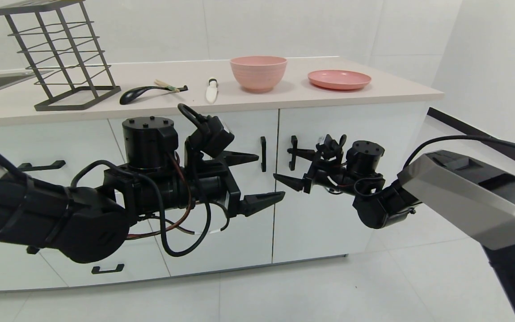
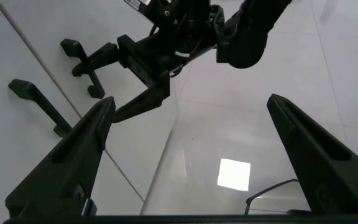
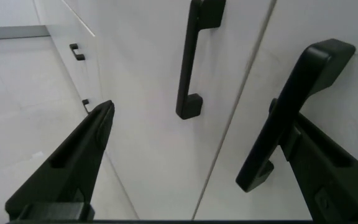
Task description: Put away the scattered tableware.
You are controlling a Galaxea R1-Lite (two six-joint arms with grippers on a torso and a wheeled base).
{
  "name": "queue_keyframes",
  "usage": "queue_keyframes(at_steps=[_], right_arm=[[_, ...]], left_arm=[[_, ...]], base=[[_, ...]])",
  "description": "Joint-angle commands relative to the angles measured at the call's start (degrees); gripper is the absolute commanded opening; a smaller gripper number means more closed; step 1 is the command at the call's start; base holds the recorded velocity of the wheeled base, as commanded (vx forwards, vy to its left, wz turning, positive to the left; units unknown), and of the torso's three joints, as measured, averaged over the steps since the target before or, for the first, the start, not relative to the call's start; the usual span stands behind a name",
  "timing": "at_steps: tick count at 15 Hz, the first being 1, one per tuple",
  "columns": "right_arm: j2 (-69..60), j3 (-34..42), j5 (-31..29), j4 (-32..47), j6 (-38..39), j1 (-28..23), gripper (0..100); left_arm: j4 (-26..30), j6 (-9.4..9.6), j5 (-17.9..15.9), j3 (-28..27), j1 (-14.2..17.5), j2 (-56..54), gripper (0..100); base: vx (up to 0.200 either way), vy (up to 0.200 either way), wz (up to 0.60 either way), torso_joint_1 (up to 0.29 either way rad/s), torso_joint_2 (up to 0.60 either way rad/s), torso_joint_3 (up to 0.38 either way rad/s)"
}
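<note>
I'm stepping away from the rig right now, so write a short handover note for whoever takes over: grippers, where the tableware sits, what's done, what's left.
Left gripper: open, empty, in front of the cabinet doors, below the counter.
Right gripper: open, empty, facing the left one, close to a door handle.
Things: all on the counter. Black rack at the robot's left; then black spoon with chopsticks by its handle, white knife, pink bowl, pink plate toward the right.
Done: nothing put away.
Left: every piece; presumably they go into the cabinet.
</note>
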Motion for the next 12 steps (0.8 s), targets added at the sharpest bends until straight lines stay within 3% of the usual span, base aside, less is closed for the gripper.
queue_keyframes(at_steps=[1,3,10,12], right_arm=[[-0.6,0.6,1.9,-0.2,0.0,0.2,100],[-2.9,2.4,2.7,-0.2,0.0,0.3,100],[-16.3,28.6,4.6,-7.1,-0.1,0.8,100],[-16.8,32.4,5.4,-10.4,0.0,0.6,100]], left_arm=[[-0.5,-0.14,0.0,-0.4,0.1,0.8,100],[-2.2,-0.58,0.0,-0.4,0.0,1.4,100],[-2.9,-0.93,0.3,-7.6,-1.9,7.8,100],[-2.9,-0.93,0.6,-11.1,-2.7,10.2,100]], base=[[0.000,0.000,0.00,0.000,0.00,0.000],[0.000,0.000,0.00,0.000,0.00,0.000],[0.000,0.000,0.00,0.000,0.00,0.000],[0.000,0.000,0.00,0.000,0.00,0.000]])
